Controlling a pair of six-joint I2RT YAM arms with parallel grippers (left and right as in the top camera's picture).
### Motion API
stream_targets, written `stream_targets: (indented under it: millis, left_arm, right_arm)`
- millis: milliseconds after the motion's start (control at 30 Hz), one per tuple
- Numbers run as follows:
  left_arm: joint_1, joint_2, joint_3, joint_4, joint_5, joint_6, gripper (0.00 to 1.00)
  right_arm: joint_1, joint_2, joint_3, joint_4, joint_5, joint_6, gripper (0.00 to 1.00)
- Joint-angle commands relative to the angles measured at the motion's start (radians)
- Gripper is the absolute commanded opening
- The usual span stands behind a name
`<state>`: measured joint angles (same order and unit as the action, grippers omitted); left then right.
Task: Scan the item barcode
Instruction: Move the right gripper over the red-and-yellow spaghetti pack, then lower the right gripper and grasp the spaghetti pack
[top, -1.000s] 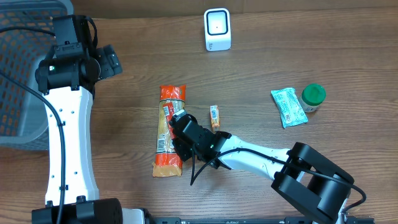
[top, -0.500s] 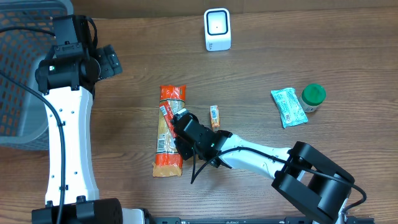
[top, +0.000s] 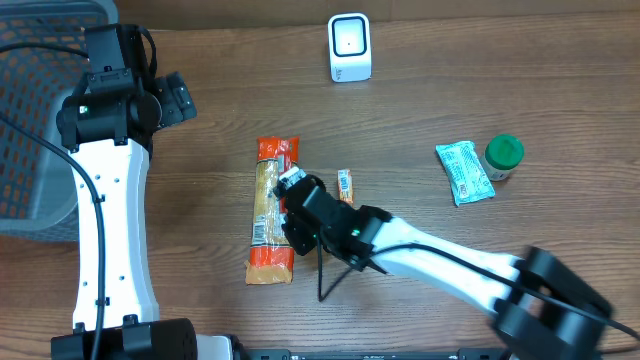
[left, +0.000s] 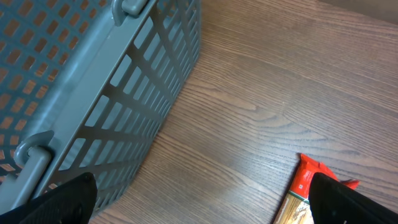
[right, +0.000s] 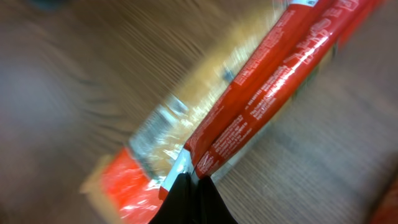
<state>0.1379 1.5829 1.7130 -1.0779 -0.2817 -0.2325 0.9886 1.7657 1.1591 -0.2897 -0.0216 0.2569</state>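
Observation:
The item is a slim red packet held over a long red and clear packet of spaghetti (top: 268, 222) lying on the wooden table, seen close in the right wrist view (right: 267, 81). My right gripper (top: 291, 194) is shut on the end of the slim red packet, its two black fingertips pressed together. The white barcode scanner (top: 349, 47) stands at the far middle of the table. My left gripper (top: 178, 98) hovers open and holds nothing at the far left, beside the basket (left: 202, 208). The spaghetti packet's red end (left: 314, 180) shows in the left wrist view.
A grey mesh basket (top: 35, 130) stands at the far left (left: 74, 81). A small orange bar (top: 345, 187) lies just right of the spaghetti packet. A teal pouch (top: 463, 172) and a green-lidded jar (top: 504, 155) sit at the right.
My right gripper has kept hold of the slim red packet. The right arm is now blurred in motion, and the slim red packet has turned slightly.

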Motion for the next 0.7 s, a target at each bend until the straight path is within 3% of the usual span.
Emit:
stream_targets:
  millis: [0,167,433,667]
  left_arm:
    - [-0.001,-0.014,0.018,0.001,-0.013,0.008,1.0]
    - [-0.001,-0.014,0.018,0.001,-0.013,0.008,1.0]
    - [-0.001,-0.014,0.018,0.001,-0.013,0.008,1.0]
    - [-0.001,-0.014,0.018,0.001,-0.013,0.008,1.0]
  right_arm:
    - [-0.005,-0.116,0.021,-0.047,-0.048,-0.151,0.04]
    - [-0.021,-0.193,0.021,-0.213,-0.045,-0.293,0.04]
    - [-0.057,-0.203,0.021,-0.428,-0.039,-0.346,0.04]
    - [-0.06,-0.203,0.02,-0.595,-0.083,-0.528,0.04]
